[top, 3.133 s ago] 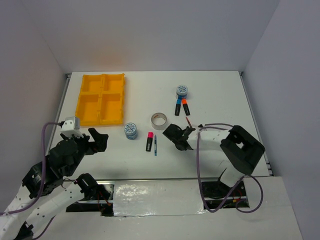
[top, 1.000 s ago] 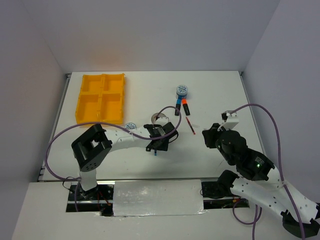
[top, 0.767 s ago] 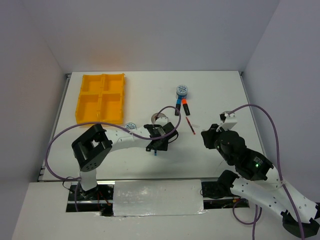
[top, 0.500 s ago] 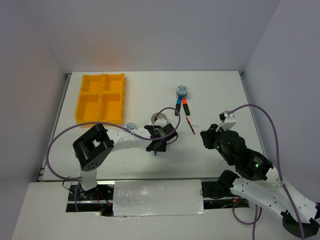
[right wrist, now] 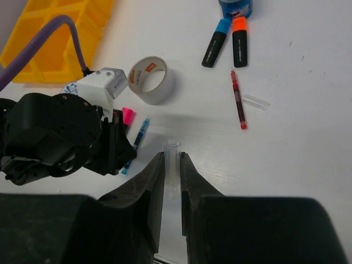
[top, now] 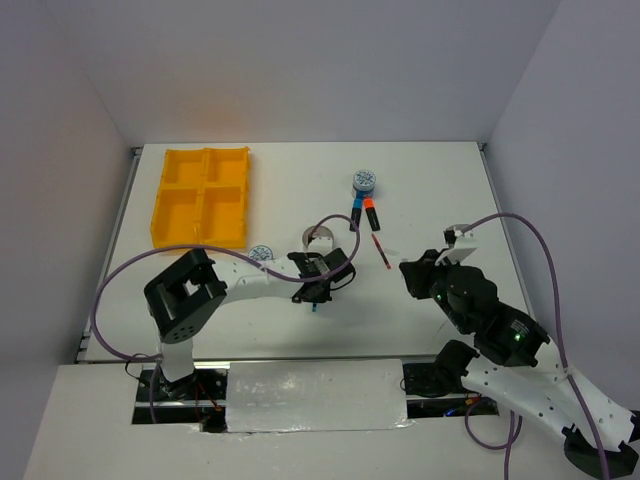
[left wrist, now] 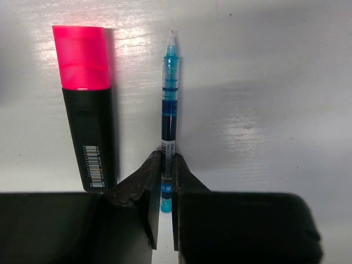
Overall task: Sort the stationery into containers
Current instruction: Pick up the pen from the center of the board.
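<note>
In the left wrist view my left gripper (left wrist: 166, 159) is shut on the lower end of the thin teal pen (left wrist: 169, 93), which lies flat on the table. The pink-capped black highlighter (left wrist: 87, 104) lies parallel just to its left. From above, the left gripper (top: 315, 290) is at mid-table, below the silver-grey tape ring (top: 318, 238). My right gripper (right wrist: 172, 157) hangs above the table, shut on a clear pen cap (right wrist: 172, 146). The red pen (right wrist: 238, 99) and the blue-capped (right wrist: 215, 43) and orange-capped (right wrist: 238, 41) highlighters lie ahead of it. The yellow tray (top: 200, 197) is at the far left.
One blue-white lidded jar (top: 364, 181) stands behind the highlighters. Another lidded jar (top: 261, 253) is beside the left forearm, near the tray's front corner. A second small clear cap (right wrist: 256, 102) lies right of the red pen. A purple cable (top: 330, 222) arches over the tape ring.
The left gripper's jaws have closed onto the teal pen. The right arm has risen and turned, still gripping the clear cap.
</note>
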`<control>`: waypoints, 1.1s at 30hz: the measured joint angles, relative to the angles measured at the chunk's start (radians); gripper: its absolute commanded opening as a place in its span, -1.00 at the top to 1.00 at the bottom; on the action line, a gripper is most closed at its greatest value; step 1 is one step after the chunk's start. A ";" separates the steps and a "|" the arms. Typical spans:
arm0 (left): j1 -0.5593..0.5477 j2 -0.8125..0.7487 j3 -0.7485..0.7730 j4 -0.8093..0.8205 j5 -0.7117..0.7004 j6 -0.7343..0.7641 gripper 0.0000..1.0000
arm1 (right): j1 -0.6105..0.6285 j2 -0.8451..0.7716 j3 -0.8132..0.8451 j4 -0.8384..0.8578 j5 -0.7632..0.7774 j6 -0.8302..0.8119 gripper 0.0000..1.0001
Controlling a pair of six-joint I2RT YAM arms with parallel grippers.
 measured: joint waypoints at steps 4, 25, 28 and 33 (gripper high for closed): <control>-0.006 -0.019 -0.028 0.025 0.000 -0.001 1.00 | 0.000 -0.028 -0.015 0.027 -0.001 0.002 1.00; -0.118 -0.659 -0.492 0.514 0.129 0.163 1.00 | 0.000 -0.017 -0.246 0.581 -0.023 0.099 1.00; -0.124 -0.709 -0.550 0.620 0.179 0.188 1.00 | 0.000 0.016 -0.258 0.685 -0.033 0.132 1.00; -0.127 -0.759 -0.599 0.772 0.249 0.219 1.00 | 0.000 0.052 -0.294 0.869 -0.082 0.158 1.00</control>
